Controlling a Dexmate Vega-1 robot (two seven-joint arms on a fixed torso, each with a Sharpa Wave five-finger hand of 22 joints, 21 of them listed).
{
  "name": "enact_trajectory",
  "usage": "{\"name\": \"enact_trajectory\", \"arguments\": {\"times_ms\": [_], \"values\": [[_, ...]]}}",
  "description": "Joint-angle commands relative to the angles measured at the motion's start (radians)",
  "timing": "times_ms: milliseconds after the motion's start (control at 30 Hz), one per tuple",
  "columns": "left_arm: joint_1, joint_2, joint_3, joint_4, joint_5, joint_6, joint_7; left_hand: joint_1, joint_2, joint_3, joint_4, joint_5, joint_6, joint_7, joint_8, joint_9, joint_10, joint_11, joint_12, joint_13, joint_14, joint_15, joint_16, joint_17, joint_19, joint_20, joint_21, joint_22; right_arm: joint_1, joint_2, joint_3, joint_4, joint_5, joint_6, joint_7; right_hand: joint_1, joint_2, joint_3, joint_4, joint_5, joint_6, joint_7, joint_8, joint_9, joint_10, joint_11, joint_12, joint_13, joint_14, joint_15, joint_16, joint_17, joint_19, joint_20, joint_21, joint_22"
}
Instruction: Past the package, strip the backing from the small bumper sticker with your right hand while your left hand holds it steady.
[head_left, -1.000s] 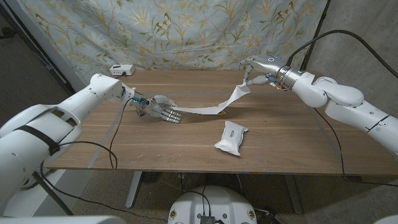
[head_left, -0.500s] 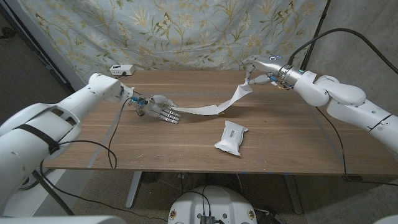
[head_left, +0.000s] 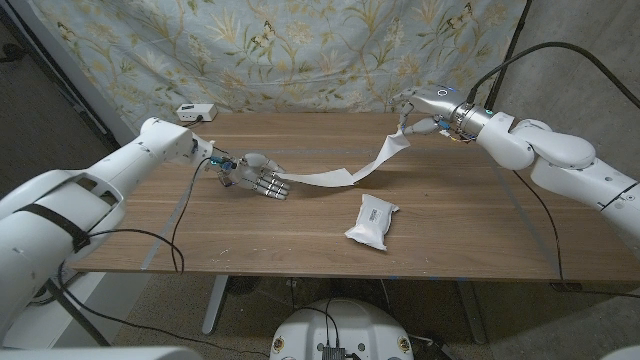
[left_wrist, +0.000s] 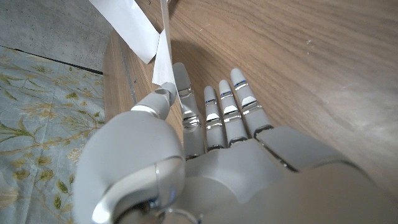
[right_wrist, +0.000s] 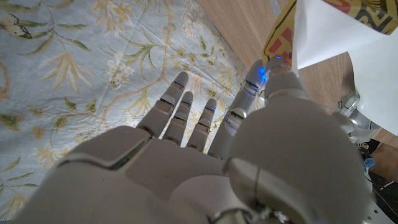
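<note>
The small bumper sticker (head_left: 320, 179) is a long white strip lying on the table beyond the white package (head_left: 371, 222). My left hand (head_left: 262, 180) rests on the table at the strip's left end. In the left wrist view its thumb and a finger (left_wrist: 166, 92) pinch the white strip (left_wrist: 134, 31). From a bend near the table's middle, the backing (head_left: 385, 152) rises to my right hand (head_left: 422, 108), held above the far right of the table. There a thumb and finger (right_wrist: 277, 65) pinch the raised end (right_wrist: 329, 31), where yellow and red print shows.
A small white device (head_left: 195, 111) sits at the table's (head_left: 480, 230) far left edge. A floral curtain (head_left: 300, 50) hangs behind. Cables trail from both arms over the table's sides.
My right hand has drifted slightly to the right with the raised end of the strip. The left hand and the package have stayed put.
</note>
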Motion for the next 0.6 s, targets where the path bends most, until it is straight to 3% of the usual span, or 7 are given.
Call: {"name": "enact_trajectory", "arguments": {"times_ms": [33, 600], "values": [[0.037, 0.028, -0.023, -0.058, -0.029, 0.016, 0.033, 0.013, -0.002, -0.001, 0.002, -0.001, -0.002, 0.003, 0.006, 0.001, -0.005, -0.005, -0.006, 0.005, -0.009, 0.006, 0.001, 0.002, -0.006, 0.001, 0.004, 0.002, -0.009, -0.016, 0.013, -0.008, -0.003, 0.001, -0.006, 0.007, 0.007, -0.006, 0.002, 0.007, 0.006, -0.007, 0.011, 0.004, 0.006, 0.003, -0.001, 0.002, 0.009, -0.105, -0.002, 0.002, 0.006, 0.002, 0.001, 0.006], [0.024, 0.028, -0.018, -0.021, -0.026, -0.014, 0.016, 0.014, -0.002, -0.001, 0.002, -0.002, -0.003, 0.003, 0.007, 0.001, -0.006, -0.004, -0.007, 0.007, -0.010, 0.006, 0.002, 0.002, -0.008, 0.001, 0.008, 0.002, 0.026, 0.000, -0.007, 0.010, -0.017, 0.006, 0.021, 0.006, 0.008, -0.006, 0.003, 0.008, 0.002, -0.007, 0.011, 0.006, 0.008, 0.005, -0.001, 0.002, 0.010, -0.104, -0.002, 0.003, 0.007, 0.002, 0.002, 0.006]]}}
